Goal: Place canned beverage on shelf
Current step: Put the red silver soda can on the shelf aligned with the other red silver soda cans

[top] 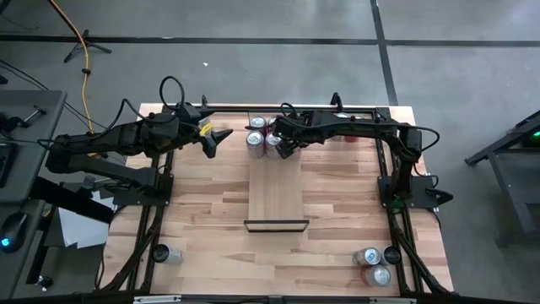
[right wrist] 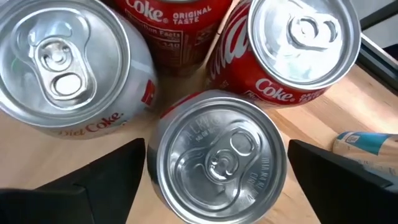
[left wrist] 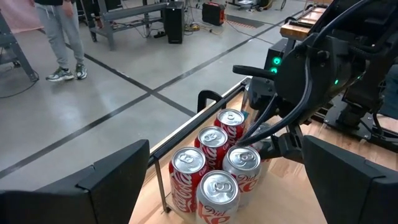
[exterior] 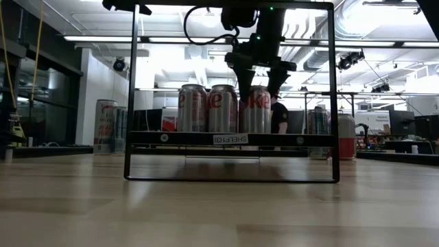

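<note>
Silver can (right wrist: pixel 217 155) straddled by the spread right hand (right wrist: pixel 217 186), set among other cans (top: pixel 256 137) on the shelf (top: pixel 277 198), left hand (top: pixel 213 142) held spread nearby above the table (top: pixel 211 228).

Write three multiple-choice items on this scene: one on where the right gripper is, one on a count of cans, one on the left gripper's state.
1. Where is the right gripper?
A. Over the cans at one end of the shelf
B. Over the table's bare middle
C. Off the table

2. How many loose cans stand in the table corner at the high view's lower right?
A. One
B. Two
C. Six

3. What state is the left gripper in?
A. Shut on a can
B. Open and empty
C. Shut on nothing

Answers:
1. A, as its fingers straddle a can in the group on the shelf.
2. B, as two tops show there.
3. B, as its fingers stand spread beside the shelf.
</note>
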{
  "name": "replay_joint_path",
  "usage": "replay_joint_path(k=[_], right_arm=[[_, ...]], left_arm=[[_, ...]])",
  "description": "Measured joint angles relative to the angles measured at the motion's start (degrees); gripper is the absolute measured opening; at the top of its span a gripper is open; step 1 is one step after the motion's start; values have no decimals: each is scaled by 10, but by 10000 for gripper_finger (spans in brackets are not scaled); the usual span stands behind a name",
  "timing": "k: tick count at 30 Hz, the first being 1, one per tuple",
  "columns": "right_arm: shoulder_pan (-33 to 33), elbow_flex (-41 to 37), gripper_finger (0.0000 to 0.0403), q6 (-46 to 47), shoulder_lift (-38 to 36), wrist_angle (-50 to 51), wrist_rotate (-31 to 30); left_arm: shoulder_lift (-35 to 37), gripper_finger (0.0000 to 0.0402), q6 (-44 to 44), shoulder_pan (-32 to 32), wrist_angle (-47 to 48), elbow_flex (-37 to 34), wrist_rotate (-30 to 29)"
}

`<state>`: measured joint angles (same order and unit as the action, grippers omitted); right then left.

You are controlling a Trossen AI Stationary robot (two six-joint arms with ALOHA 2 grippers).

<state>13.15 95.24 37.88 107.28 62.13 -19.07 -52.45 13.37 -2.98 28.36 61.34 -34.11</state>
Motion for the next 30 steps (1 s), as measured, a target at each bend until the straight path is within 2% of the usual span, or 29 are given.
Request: replay_joint_path(k=[7, 18, 22, 25, 30], right_arm=[[0, 18, 382, -93, -12, 22, 8], [8, 53, 382, -404, -71, 32, 14], [7, 69, 382, -437, -79, 32, 13], [9, 70, 382, -463, -77, 32, 54], [11, 71, 382, -547, -67, 33, 72]], left_arm=[[0, 365, 0, 0, 0, 0, 0], [0, 365, 0, 0, 0, 0, 0], [0, 365, 1, 0, 0, 0, 0], [0, 365, 1, 0, -1, 0, 0], [0, 365, 0, 0, -16, 0, 0]])
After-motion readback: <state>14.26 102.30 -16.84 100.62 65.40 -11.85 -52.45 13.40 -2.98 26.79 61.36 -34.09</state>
